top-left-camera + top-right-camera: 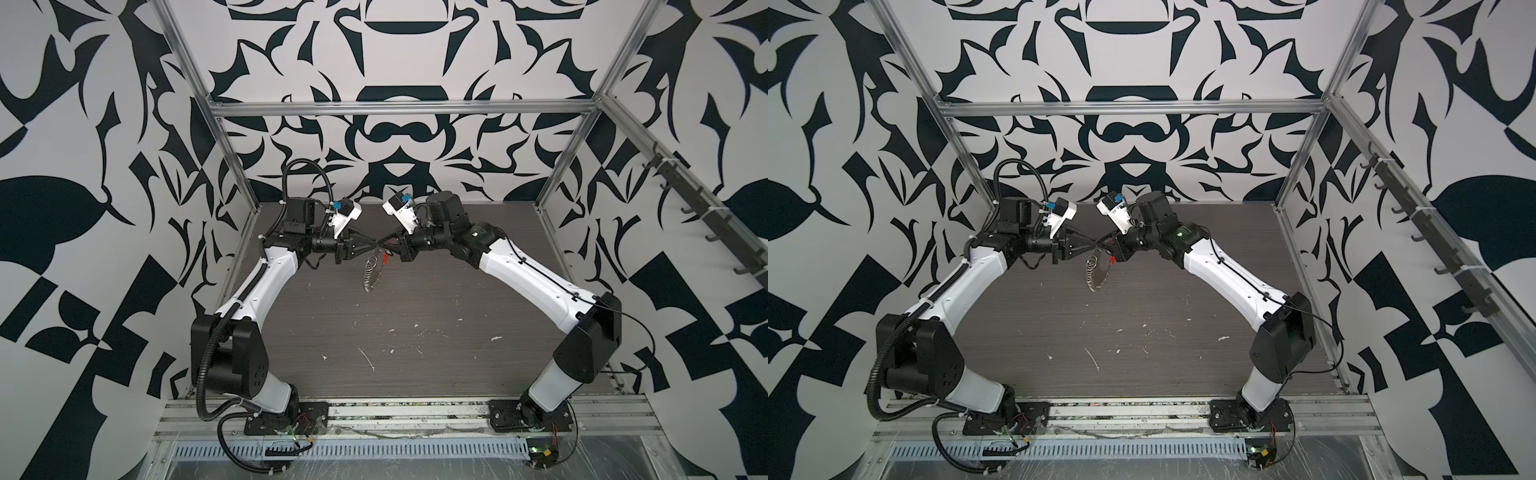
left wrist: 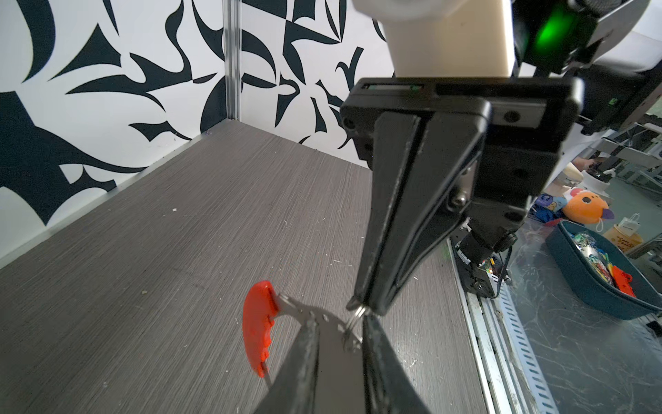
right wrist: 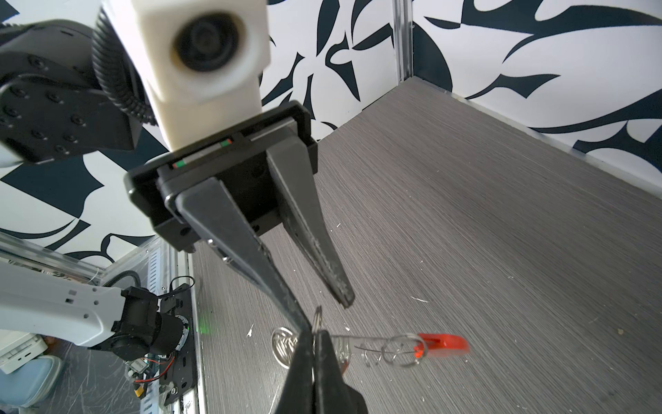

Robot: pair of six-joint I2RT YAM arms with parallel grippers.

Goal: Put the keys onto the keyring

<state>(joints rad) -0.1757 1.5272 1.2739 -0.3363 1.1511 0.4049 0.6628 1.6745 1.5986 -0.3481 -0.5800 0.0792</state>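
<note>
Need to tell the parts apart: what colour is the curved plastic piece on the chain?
The plastic piece is orange-red, clearest in the left wrist view.

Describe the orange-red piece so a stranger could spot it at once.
Above the grey table, the left gripper and right gripper meet tip to tip. Below them hangs a silver chain; the orange-red piece is the only coloured thing there.

left arm (image 1: 266, 282) and right arm (image 1: 536, 284): white link shells, black joint housings. black corrugated conduit (image 1: 200, 386) runs along the left arm; thin black cable (image 1: 540, 268) on the right. white wrist camera housing (image 3: 200, 53) with blue connector (image 1: 344, 204). left gripper (image 3: 326, 314) fingers (image 3: 229, 229) long, black, tapered. green indicator light (image 2: 548, 32).
</note>
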